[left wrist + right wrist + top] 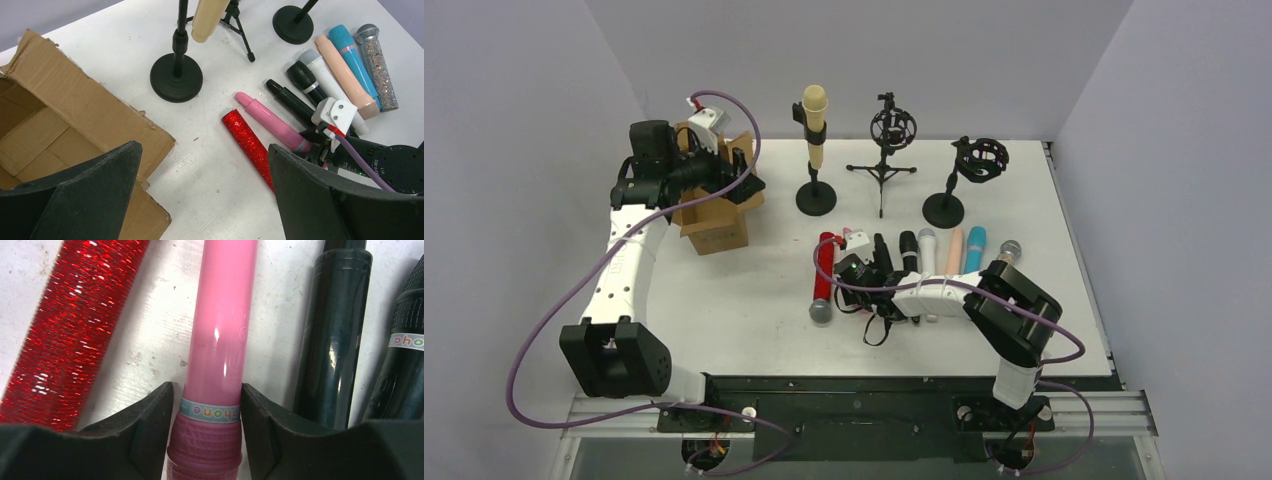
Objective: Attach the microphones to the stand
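Here, right pincer [207, 390] low over tabletop [754, 300], straddling pink microphone [220, 330] at printed band beside head. Fingers half-parted, close against both sides; firm grip or not, cannot tell. Microphone flat between red microphone [75, 325] and black microphone [332, 335], long axis straight ahead of pincer, square to closing line. Empty stand [892, 128] farther back. Left pincer [204, 147] wide open, empty, by cardboard box [75, 105]; right arm nearer.
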